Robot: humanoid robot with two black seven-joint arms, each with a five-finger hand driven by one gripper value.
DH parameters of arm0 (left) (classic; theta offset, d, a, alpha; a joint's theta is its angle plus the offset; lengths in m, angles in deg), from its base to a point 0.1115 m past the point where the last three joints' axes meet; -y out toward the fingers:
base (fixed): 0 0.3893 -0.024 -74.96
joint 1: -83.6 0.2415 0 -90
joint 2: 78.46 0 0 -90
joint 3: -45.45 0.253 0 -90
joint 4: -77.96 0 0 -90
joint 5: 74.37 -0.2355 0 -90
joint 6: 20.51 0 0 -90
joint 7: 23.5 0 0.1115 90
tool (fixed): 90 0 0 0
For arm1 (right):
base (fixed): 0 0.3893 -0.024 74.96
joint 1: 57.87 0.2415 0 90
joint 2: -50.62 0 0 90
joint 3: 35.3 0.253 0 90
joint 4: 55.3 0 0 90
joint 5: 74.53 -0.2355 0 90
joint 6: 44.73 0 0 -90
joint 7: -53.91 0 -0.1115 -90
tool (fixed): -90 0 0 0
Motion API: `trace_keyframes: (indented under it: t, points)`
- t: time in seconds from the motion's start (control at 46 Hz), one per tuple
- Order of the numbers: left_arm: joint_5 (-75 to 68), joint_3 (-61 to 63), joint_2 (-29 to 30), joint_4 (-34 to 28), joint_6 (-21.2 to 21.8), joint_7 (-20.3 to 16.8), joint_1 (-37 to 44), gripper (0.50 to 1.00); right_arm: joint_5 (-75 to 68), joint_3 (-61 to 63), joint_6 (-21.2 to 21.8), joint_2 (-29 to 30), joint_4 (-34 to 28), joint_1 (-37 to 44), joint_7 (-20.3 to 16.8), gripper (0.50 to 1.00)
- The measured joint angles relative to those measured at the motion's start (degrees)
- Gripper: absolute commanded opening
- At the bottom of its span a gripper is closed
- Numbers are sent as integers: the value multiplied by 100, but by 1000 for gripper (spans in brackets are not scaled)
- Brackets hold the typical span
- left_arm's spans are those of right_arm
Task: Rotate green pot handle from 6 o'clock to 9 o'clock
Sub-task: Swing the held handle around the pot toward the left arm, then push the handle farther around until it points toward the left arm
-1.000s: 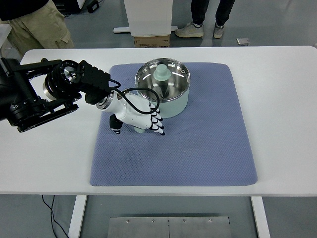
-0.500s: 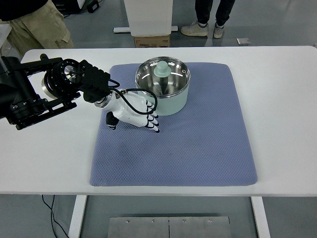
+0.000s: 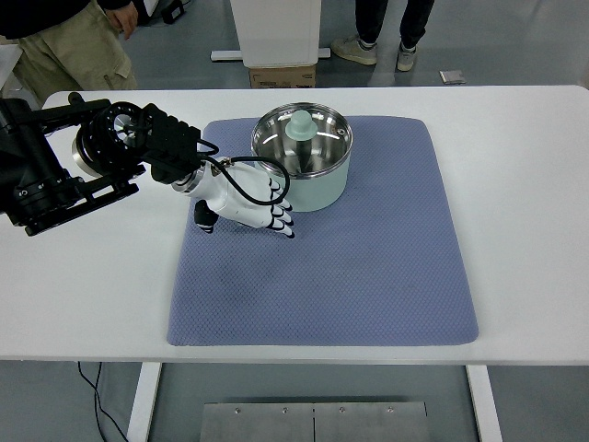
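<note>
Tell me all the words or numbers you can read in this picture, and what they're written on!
None can be read.
Cardboard box behind the table: a dark printed strip on its front, too small and blurred to read.
Green pot, blue mat and the left hand: no writing shows on them.

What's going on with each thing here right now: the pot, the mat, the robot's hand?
Green pot: upright on the mat, open, shiny inside, a pale green knobbed piece at its middle.
Blue mat: flat on the white table.
Left hand: fingers spread beside the pot's near-left wall, holding nothing.
Right hand: out of view.
</note>
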Motion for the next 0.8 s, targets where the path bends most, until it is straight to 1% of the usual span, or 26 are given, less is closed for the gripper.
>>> trace_keyframes:
  t: [0.348,0.63,0.804]
  points:
    - [1,20,118,-56,-6,0,-53,1000,0,-3,0,0,-1,0,0,1000]
    - [0,103,143,-384,-45,1,-109,1000,0,1,0,0,0,0,0,1000]
    - [0,306,211,-454,-45,1,-113,1000,0,-2,0,0,0,0,0,1000]
